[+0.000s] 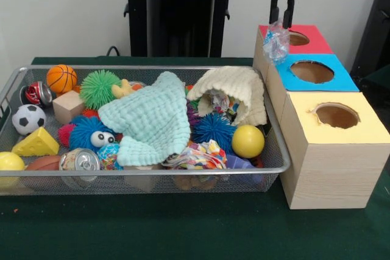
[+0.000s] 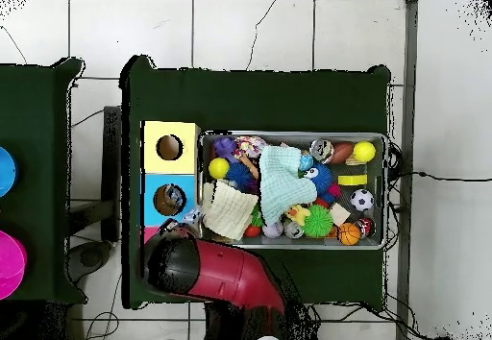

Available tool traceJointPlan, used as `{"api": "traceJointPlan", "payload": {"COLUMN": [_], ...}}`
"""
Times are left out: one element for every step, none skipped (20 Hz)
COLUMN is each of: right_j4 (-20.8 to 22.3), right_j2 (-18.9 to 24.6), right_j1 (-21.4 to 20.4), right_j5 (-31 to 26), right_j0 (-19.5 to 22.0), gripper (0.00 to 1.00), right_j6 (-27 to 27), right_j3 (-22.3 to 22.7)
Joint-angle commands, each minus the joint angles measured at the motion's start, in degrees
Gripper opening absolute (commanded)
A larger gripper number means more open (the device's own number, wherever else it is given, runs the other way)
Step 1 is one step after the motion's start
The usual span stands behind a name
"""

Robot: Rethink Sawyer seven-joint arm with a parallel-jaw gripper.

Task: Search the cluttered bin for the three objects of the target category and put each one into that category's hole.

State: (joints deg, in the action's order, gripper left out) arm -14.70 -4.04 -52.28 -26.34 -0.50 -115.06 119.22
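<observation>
Silver mesh bin (image 1: 277,168) brims with clutter beside the blue-topped hole (image 1: 312,72).

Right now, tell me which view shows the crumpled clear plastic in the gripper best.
The front view: the clear plastic hangs from the gripper beside the red-topped hole, fully visible. The overhead view hides it partly under the arm.

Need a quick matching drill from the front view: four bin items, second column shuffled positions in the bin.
Items:
1. basketball
2. wooden cube
3. yellow ball
4. cheese wedge

Places in the bin:
A. front right, below the cream cloth
B. back left corner
C. front left, below the soccer ball
D. left side, between the soccer ball and the green spiky ball

Pairs: 1-B, 2-D, 3-A, 4-C
</observation>
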Motion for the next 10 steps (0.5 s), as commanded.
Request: {"api": "traceJointPlan", "payload": {"right_j4": [-5.2,-5.6,-5.9,-6.1,-6.4,-6.7,-6.9,-7.0,-7.1,-7.3], "right_j2": [-1.9,-1.9,-1.8,-1.7,-1.6,-1.6,-1.6,-1.8,-1.9,-1.9], "right_j1": [1.2,1.4,1.6,1.8,1.9,2.1,2.1,2.0,1.9,2.3], "right_j5": [-2.0,-1.9,-1.6,-1.4,-1.1,-1.1,-1.1,-1.1,-1.2,-0.8], "right_j0": [-2.4,-2.9,-3.1,-3.3,-3.3,-3.5,-3.7,-4.0,-4.2,-4.5], "gripper": [0.0,0.0,0.0,0.0,0.0,0.0,0.0,0.0,0.0,0.0], "right_j6": [-18.1,-18.6,-18.7,-18.7,-18.7,-18.9,-19.0,-19.1,-19.2,-19.2], "right_j3": [2.5,2.4,2.4,2.4,2.5,2.1,2.0,1.6,1.2,0.5]}}
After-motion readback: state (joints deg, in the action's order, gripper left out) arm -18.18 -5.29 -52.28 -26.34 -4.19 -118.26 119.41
